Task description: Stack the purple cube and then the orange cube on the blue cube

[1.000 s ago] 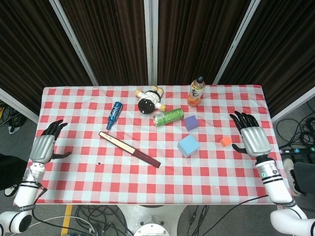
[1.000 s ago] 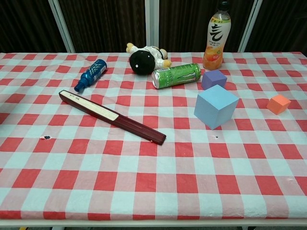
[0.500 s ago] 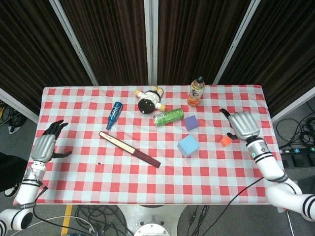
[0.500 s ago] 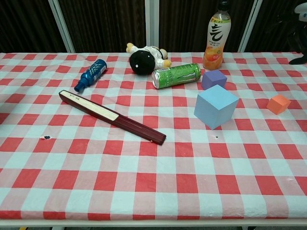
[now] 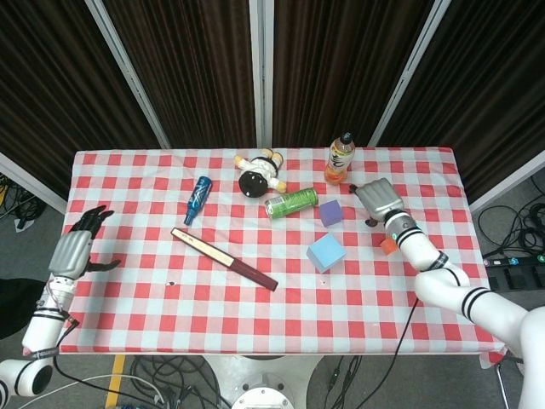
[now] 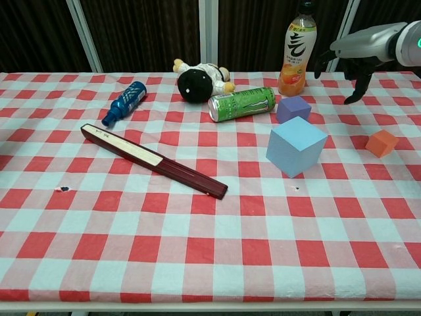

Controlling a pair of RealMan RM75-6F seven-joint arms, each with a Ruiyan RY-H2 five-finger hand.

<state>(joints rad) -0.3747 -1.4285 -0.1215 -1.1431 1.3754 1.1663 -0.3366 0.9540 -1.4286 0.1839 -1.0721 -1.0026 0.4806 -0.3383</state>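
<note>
Three cubes sit apart on the checked cloth, none stacked yet.

The right hand (image 5: 381, 199) hangs empty, fingers spread and pointing down, just right of the purple cube (image 6: 293, 108), probably lining up for the first pick; the blue cube (image 6: 296, 146) lies nearer, the orange cube (image 6: 382, 143) to its right. The left hand (image 5: 75, 250) idles spread at the table's left edge. A green can (image 6: 242, 103) lies tipped and a bottle (image 6: 295, 54) stands capped; contents can't be told.

A table (image 5: 128, 281) in a red-and-white checked cloth stood before dark ribbed panels (image 5: 204, 68) split by pale slanted struts (image 5: 128, 72) (grey floor either side, with black cables (image 5: 511, 221) trailing right).
</note>
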